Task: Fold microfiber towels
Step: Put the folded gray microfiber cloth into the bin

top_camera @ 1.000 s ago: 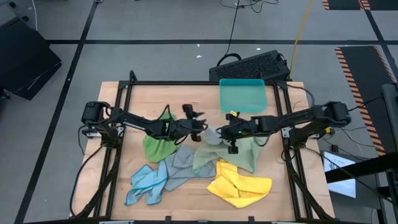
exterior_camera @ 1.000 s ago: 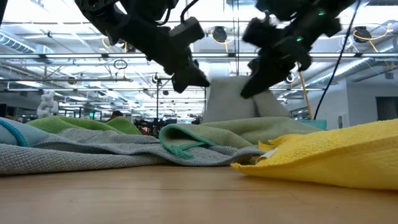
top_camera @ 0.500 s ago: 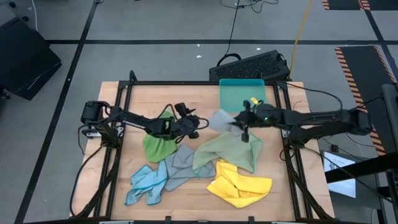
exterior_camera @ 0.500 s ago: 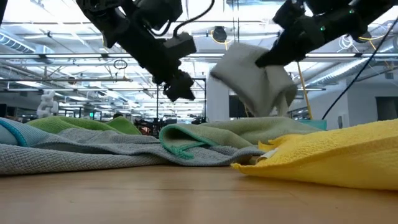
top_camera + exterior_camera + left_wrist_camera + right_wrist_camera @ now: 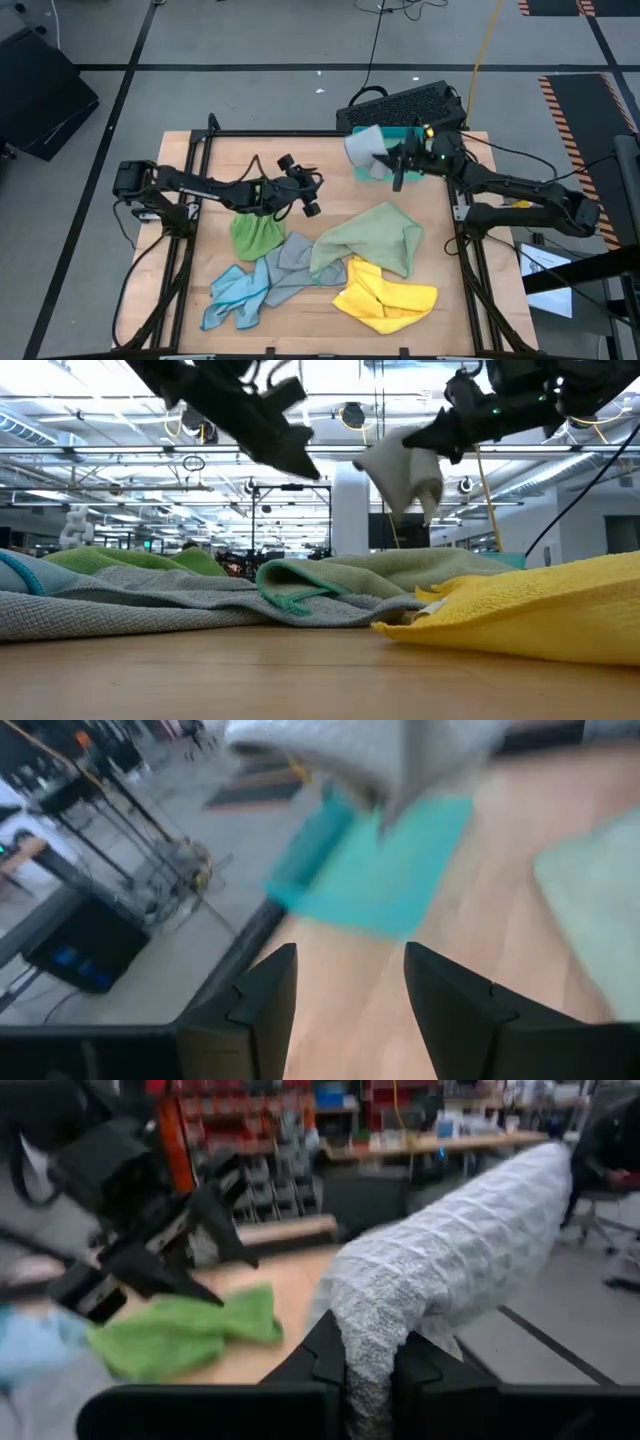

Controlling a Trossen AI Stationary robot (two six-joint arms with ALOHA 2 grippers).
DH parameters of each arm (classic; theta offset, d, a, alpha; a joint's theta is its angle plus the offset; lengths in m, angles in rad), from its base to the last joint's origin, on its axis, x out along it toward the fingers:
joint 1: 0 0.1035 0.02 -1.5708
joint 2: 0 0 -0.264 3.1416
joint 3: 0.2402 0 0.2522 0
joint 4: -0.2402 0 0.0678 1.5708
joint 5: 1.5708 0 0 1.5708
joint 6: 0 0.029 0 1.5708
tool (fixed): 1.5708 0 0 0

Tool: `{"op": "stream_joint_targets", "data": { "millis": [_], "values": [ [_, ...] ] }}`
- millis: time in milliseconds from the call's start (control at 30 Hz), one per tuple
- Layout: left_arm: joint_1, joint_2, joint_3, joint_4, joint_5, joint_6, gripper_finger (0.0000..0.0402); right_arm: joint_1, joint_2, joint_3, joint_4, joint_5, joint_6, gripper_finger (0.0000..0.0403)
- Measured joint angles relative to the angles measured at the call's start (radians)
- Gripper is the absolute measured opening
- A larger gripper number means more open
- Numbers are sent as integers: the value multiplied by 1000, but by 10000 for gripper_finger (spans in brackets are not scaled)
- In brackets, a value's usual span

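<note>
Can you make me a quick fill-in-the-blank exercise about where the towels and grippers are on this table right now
1. The right gripper is shut on a folded ____ towel, held in the air over the teal tray.
2. The left gripper is ____ and holds nothing.
3. The towel at the table's front right is ____.
4. The bright green towel lies on the table under the ____ arm.

Missing words: grey; open; yellow; left

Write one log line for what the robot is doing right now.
right gripper: jaws shut on grey towel, above teal tray | left gripper: jaws open, empty
</note>
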Motion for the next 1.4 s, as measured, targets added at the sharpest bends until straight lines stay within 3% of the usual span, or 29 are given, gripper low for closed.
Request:
{"op": "stream_joint_targets", "data": {
  "millis": [133, 267, 667, 1033, 1200, 1400],
  "values": [
    [14, -37, -3, -22, -6, -13, 186, -72, 91, 0, 162, -28, 84, 16],
    [21, -38, 2, -12, -4, -32, 186, -123, 185, 1, 212, -26, 135, 16],
    [23, -26, 0, -27, 50, -62, 186, -181, 390, 1, 201, 86, 230, 24],
    [59, -25, 0, 21, 51, -33, 186, -213, 495, 1, 217, 180, 376, 23],
    [80, -25, 0, 55, 57, -9, 186, -188, 551, 1, 323, 115, 429, 24],
    [100, -25, 0, 79, 116, -3, 186, -209, 552, 1, 300, 104, 455, 24]
  ]
}}
